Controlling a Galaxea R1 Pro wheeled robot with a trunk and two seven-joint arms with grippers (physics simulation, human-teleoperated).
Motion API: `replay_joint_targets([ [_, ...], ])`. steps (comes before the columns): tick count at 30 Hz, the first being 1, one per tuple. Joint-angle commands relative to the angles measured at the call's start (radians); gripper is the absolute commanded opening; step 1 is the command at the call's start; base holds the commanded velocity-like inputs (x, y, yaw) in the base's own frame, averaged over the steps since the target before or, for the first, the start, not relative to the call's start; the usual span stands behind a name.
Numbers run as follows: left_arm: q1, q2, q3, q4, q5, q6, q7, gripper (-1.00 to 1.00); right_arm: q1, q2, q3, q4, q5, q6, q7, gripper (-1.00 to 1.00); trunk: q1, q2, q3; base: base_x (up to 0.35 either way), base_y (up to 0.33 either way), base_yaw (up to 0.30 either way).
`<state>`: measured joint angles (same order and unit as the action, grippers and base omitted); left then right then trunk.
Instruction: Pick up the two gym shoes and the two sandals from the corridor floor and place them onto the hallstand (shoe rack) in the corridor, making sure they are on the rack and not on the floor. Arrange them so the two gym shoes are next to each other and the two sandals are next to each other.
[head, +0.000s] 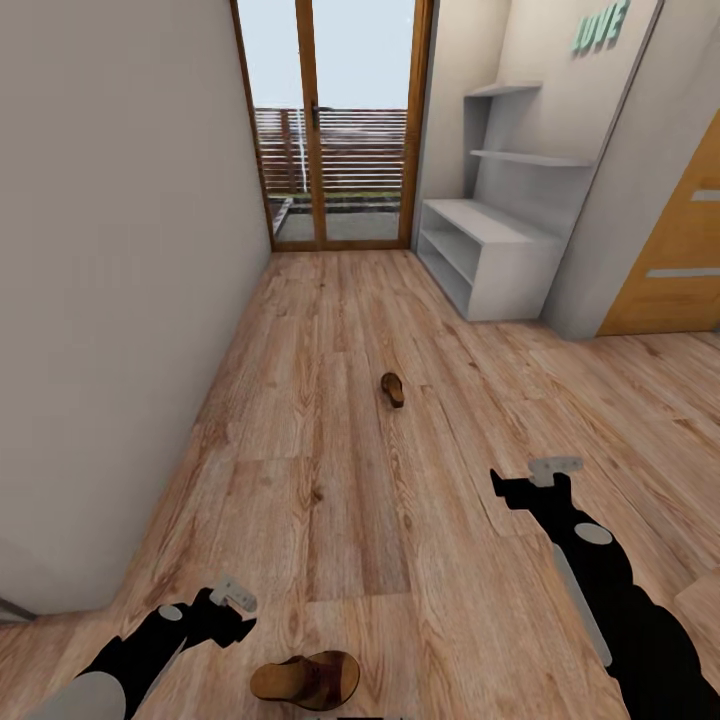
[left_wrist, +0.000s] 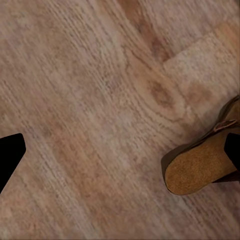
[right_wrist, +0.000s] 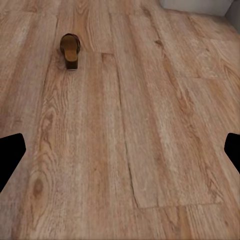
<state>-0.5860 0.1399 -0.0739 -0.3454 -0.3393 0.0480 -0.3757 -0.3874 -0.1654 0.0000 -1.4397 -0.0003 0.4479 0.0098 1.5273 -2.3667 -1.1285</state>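
Both claws hang spread and empty: left claw (head: 232, 603) beside the near sandal (head: 305, 680), right claw (head: 535, 482) over floor (head: 330, 480). Far sandal (head: 393, 388) lies mid-corridor; shoe rack (head: 485, 250) stands bare, nothing placed yet.

Near sandal (head: 306, 681) whole, just above head view's lower edge; toe end cut off in left wrist view. Far sandal (head: 393, 389) too small for strap detail.

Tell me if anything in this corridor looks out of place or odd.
Yes: the two brown sandals lie far apart on the wood floor, not on the hallstand. The near sandal sits by the left gripper; the far sandal lies mid-corridor. The hallstand's top and shelves look bare. Nothing seems spilled or damaged.
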Motion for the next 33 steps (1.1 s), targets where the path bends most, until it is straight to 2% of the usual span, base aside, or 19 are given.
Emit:
replay_joint_targets([
  [1,0.002,0.000,-0.007,-0.003,-0.003,0.005,-0.003,1.00,-0.001,0.000,0.000,-0.006,0.000,0.008,0.002,1.00,0.000,0.000,-0.001,0.000,0.000,0.000],
  [21,0.003,-0.005,-0.004,-0.003,-0.001,0.002,-0.005,1.00,0.001,-0.001,0.001,-0.009,0.003,0.011,0.002,1.00,0.000,0.000,-0.001,0.000,0.000,0.000],
  [28,0.003,-0.005,-0.003,-0.003,-0.001,0.002,-0.006,1.00,0.001,-0.001,-0.021,-0.010,0.003,0.012,0.002,1.00,0.000,0.000,-0.001,0.000,0.000,0.000],
  [33,0.002,-0.004,-0.006,-0.003,-0.001,0.001,-0.008,1.00,0.000,0.000,-0.055,-0.009,0.002,0.012,0.002,1.00,0.000,0.000,-0.002,0.000,0.000,0.000],
])
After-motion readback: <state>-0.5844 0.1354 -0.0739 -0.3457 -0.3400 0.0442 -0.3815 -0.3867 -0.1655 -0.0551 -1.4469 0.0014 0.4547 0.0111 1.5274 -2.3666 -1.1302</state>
